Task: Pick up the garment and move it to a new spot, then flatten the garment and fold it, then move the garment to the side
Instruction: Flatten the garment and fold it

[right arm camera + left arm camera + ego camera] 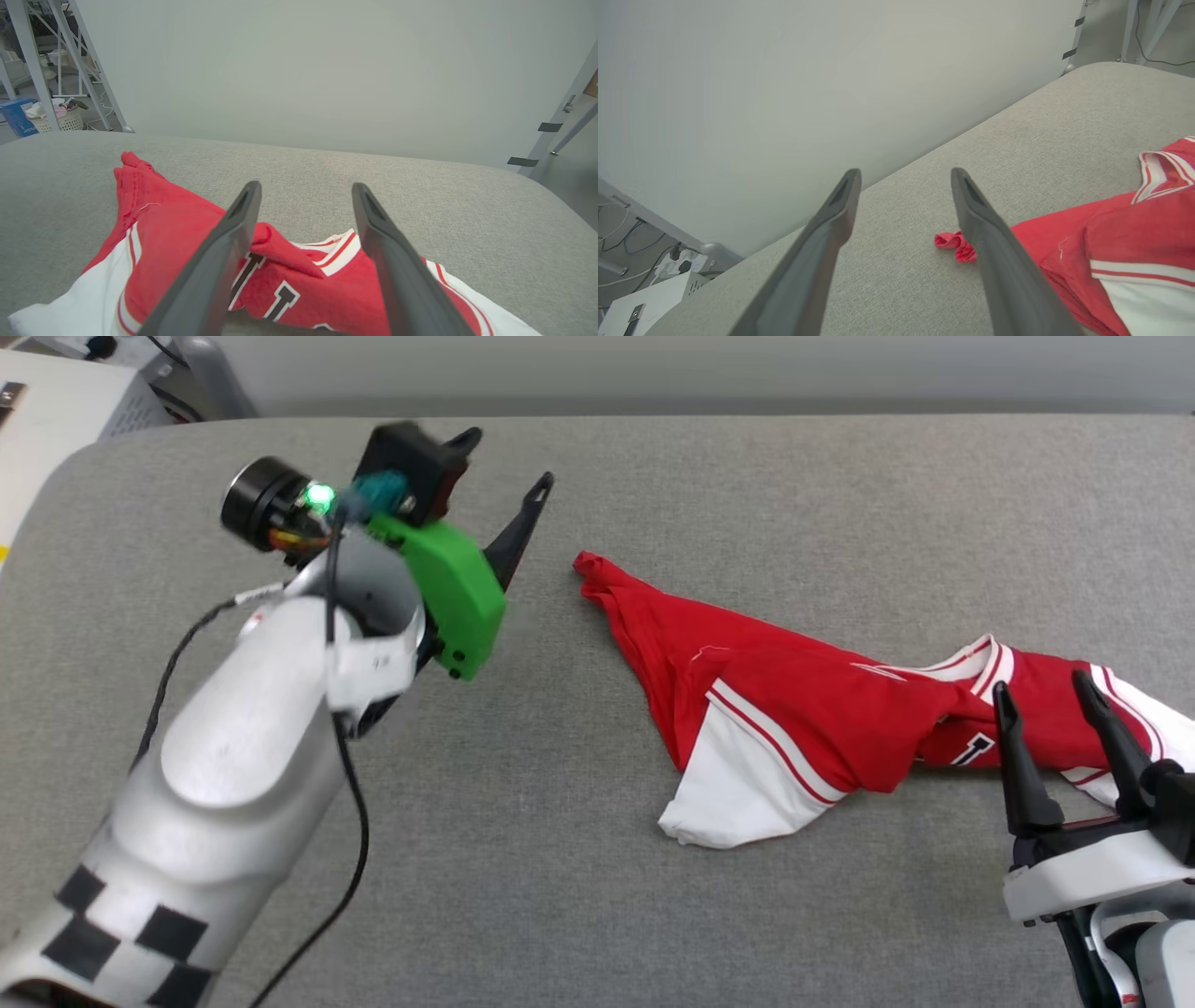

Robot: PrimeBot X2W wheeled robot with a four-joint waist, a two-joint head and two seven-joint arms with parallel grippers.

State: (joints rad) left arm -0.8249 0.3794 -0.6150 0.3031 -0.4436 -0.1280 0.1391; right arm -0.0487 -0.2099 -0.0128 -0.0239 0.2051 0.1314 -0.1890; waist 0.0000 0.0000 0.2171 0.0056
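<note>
At upper left of the head view, the left gripper point(504, 459) hangs over the grey fabric tabletop point(597, 915) with its jaws spread and empty. From centre to right lies the bunched red short-sleeved jersey with white sleeves point(794, 700). At lower right, the right gripper point(1041, 686) is also spread, by the collar. Flattening seems due: each gripper should pinch an edge and pull outward.

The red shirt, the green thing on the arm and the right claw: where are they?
Red shirt point(803, 705), head view, on its red middle.
Green cover point(453, 588), head view, on its flat green side.
Right gripper point(1042, 683), head view, midway between its open fingertips.
</note>
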